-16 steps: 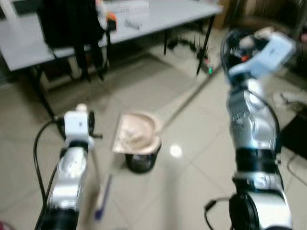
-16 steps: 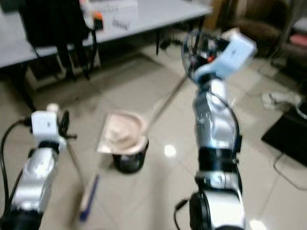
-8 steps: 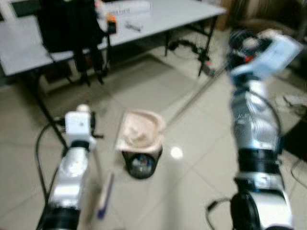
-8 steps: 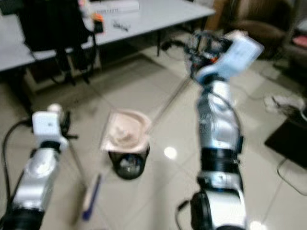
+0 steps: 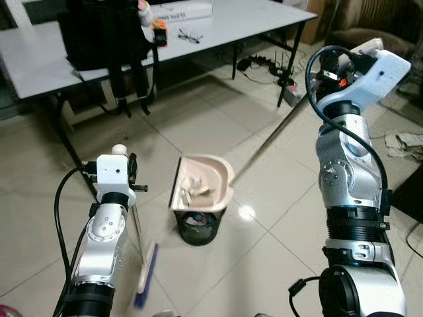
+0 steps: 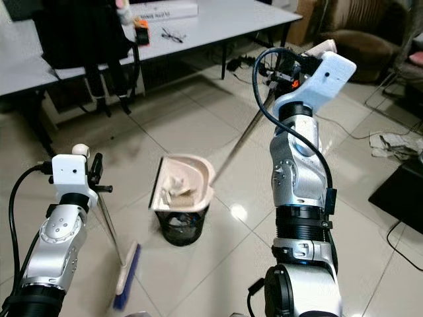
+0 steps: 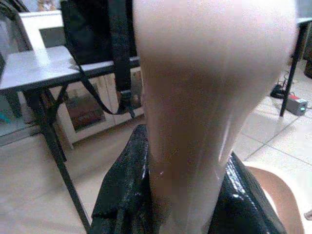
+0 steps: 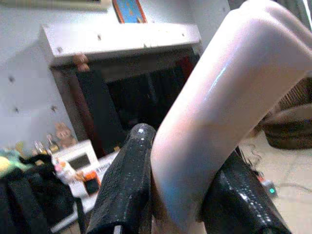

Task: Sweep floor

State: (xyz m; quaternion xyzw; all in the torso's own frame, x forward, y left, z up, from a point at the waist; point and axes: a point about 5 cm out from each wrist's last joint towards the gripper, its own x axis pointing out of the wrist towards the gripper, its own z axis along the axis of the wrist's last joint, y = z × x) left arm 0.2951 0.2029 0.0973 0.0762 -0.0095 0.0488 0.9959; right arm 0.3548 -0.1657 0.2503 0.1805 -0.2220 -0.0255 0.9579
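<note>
while the right gripper (image 8: 180,195) is clamping one dustpan handle (image 6: 246,135), one pink dustpan (image 5: 203,185) holding several scraps is tilting over one black bin (image 5: 198,228) on the floor (image 5: 264,218). the left gripper (image 7: 183,195) is gripping one broom (image 6: 125,274), its bristles resting on the floor beside the bin.

My glossy black fingers (image 8: 127,190) pinch a smooth pale plastic handle (image 8: 214,112); below, a matt plastic dustpan (image 5: 201,185), wire-mesh bin (image 5: 197,228), shiny tiled floor (image 5: 218,119).

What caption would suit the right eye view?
Right gripper tips a dustpan over a bin; left gripper holds a broom.
</note>
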